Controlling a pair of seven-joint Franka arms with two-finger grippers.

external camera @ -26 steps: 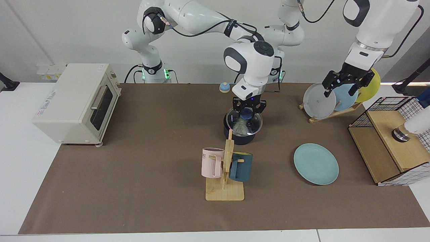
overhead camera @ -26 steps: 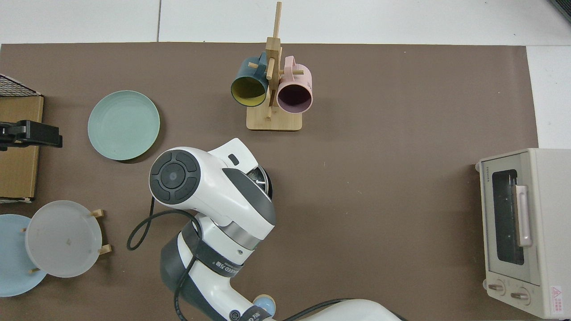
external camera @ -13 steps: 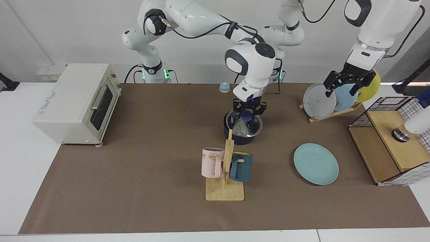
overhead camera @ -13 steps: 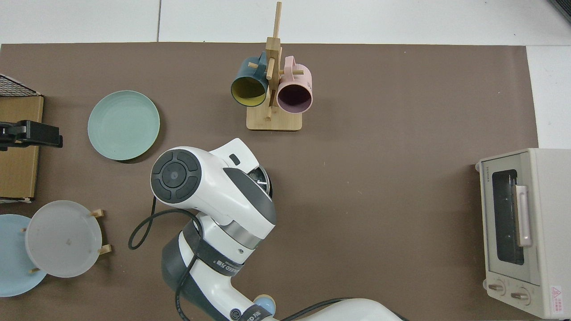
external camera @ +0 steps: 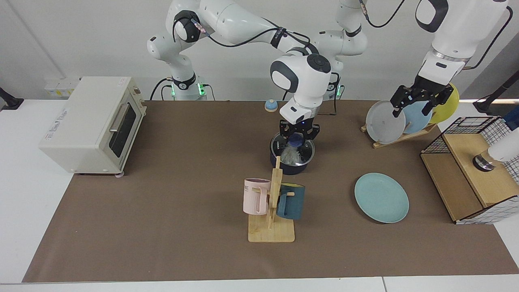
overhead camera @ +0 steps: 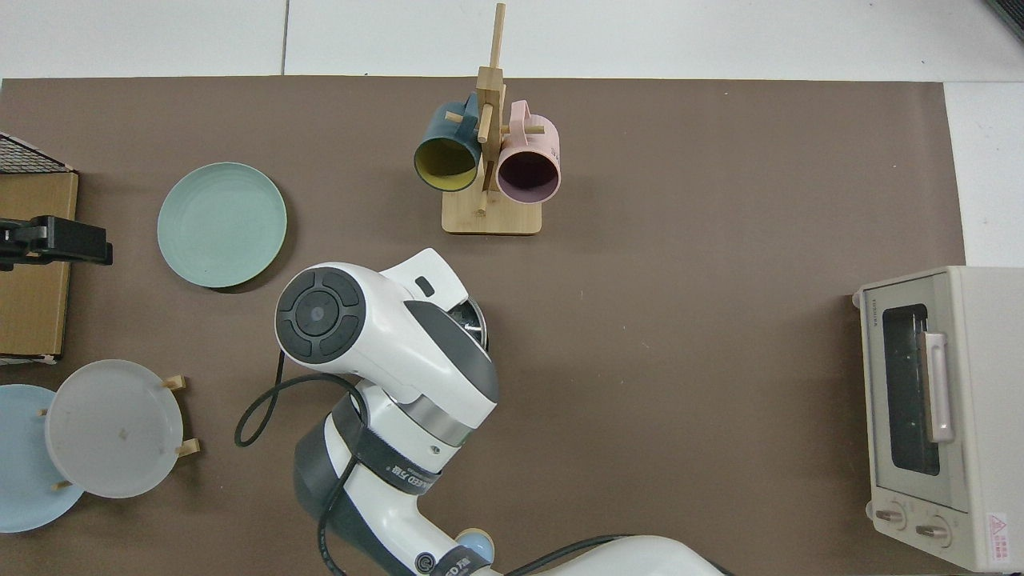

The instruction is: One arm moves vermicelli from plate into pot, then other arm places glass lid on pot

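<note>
The pink mug (external camera: 256,196) shows a few letters. My right gripper (external camera: 298,136) has its fingers closed on the blue knob of the glass lid (external camera: 294,151), which sits directly under them on the pot (external camera: 290,165), with the vermicelli (external camera: 290,154) beneath the glass. My left gripper (external camera: 419,98) waits, fingers apart, empty, well away by the plate rack (external camera: 399,137).

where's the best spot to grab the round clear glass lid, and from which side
By its blue centre knob, straight down from above: the round clear glass lid lies level on the small dark navy pot, its thin rim flush, the knob the only raised part. The right hand is at that knob; the left hand waits by the plate rack.
</note>
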